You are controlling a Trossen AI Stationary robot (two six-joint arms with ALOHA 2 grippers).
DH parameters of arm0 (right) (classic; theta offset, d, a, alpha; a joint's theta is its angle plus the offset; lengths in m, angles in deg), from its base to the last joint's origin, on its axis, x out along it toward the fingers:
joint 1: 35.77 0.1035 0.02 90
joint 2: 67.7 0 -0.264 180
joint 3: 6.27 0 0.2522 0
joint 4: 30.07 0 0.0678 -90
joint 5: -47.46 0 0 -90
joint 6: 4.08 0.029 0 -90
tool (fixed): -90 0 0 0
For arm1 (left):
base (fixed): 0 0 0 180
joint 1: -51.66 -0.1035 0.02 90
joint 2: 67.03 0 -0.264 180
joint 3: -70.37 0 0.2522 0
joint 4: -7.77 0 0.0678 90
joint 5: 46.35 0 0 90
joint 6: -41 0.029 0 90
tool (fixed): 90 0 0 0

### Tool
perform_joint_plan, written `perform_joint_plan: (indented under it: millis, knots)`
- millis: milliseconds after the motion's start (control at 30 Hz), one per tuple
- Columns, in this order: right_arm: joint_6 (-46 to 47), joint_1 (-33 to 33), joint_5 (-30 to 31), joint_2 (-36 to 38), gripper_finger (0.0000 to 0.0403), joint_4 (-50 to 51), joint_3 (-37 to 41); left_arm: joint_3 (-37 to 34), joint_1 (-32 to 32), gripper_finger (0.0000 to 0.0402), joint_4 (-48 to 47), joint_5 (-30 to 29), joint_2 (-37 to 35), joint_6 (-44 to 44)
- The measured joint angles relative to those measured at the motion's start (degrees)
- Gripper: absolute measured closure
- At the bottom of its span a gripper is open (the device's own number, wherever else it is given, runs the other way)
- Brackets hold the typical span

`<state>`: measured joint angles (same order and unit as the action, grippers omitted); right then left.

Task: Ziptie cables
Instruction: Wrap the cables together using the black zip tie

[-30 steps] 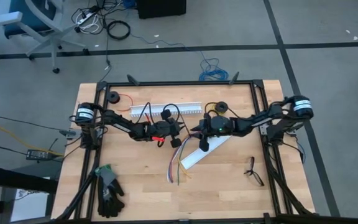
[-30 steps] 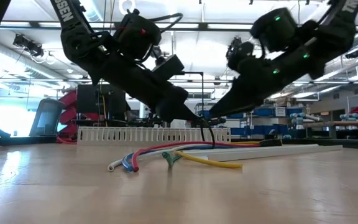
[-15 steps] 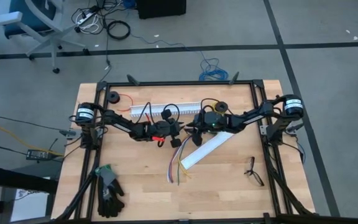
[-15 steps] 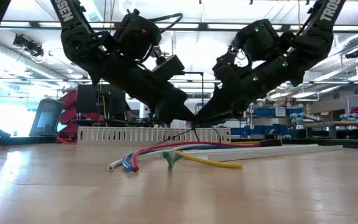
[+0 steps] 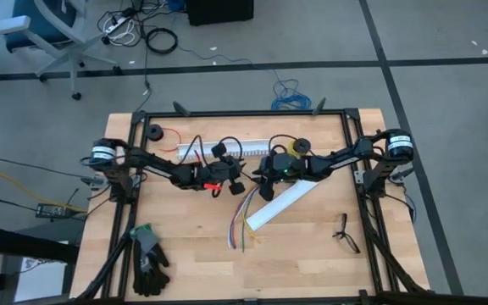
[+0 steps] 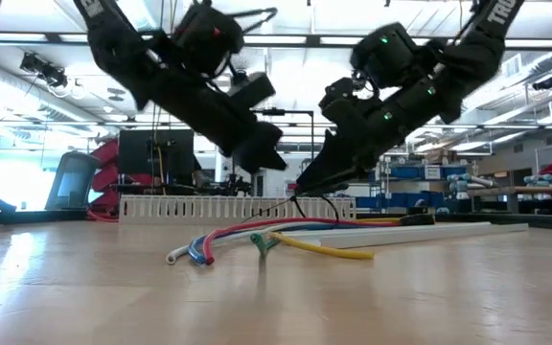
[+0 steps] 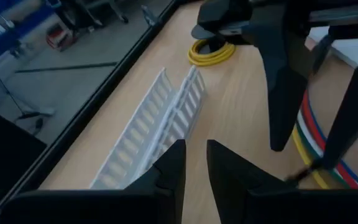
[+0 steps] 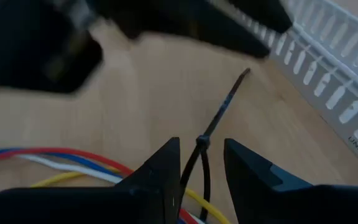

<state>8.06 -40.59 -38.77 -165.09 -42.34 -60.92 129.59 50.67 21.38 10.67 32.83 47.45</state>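
The cables (image 5: 240,222) lie as a loose coloured bundle on the wooden table; they also show in the low view (image 6: 257,235) and the right wrist view (image 8: 73,158). The black ziptie (image 6: 316,206) stands as a loop over their far end. Its head (image 8: 201,142) is up, and its tail (image 8: 232,93) points toward the left arm. My right gripper (image 8: 202,144) is low over the loop (image 5: 261,180), with one finger on either side of the head. My left gripper (image 7: 196,146) hangs above and to the left (image 6: 271,163), its fingers a little apart with nothing between them. My right gripper comes slanting down from the table's right, and the ziptie's head (image 8: 201,142) stands between its fingertips. Wood shows on either side of the head. I cannot tell whether a finger touches it. The loop's two strands (image 8: 202,177) run back between the fingers.
White slotted channels (image 5: 227,150) lie along the far side, and another white channel (image 5: 282,203) slants under the right arm. A yellow wire spool (image 5: 296,149) sits behind the grippers. A black glove (image 5: 149,258) lies at the near left and a small black forked object (image 5: 344,233) at the near right.
My left gripper has risen and drawn back from the ziptie, tipping more level. My right gripper has gone toward the table's left, up to the ziptie's top. The loop's top now leans more to the left than it did a second ago. The cables have stayed put.
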Motion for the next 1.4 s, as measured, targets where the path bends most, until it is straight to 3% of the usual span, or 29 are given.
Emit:
perform_joint_plan:
  millis: [100, 267, 567, 967, 1067, 1200, 1400]
  knots:
    - [-2.48, 1.14, 3.07, 0.0, 0.0292, 8.58, -4.55, -0.87, 0.02, 0.0328, -5.89, 1.17, -4.89, -2.29]
    - [-3.06, 1.88, 5.04, 0.02, 0.0292, 17.26, -9.89, -7.02, 0.02, 0.0328, -7.71, 6.52, -11.59, -6.01]
    - [0.3, 2.74, 4.72, -2.91, 0.0292, 18.03, -10.92, -15.89, 0.04, 0.0328, -7.07, 8.08, -15.79, -15.3]
    - [-0.82, 2.58, 9.07, -5.52, 0.0294, 17.46, -11.6, -16.92, 0.04, 0.0328, -5.75, 9.34, -15.77, -17.59]
    - [-1.85, 2.32, 9.04, -6.36, 0.0318, 16.57, -11.66, -16.9, 0.04, 0.0328, -5.72, 9.86, -15.77, -18.63]
    - [-4.27, 2.42, 8.64, -6.94, 0.0383, 15.62, -11.62, -16.9, 0.04, 0.0328, -5.45, 13.01, -15.77, -20.5]
    - [-4.76, 2.8, 10.14, -6.67, 0.0391, 14.52, -11.6, -16.9, 0.42, 0.0328, -5.83, 19.0, -15.77, -31.31]
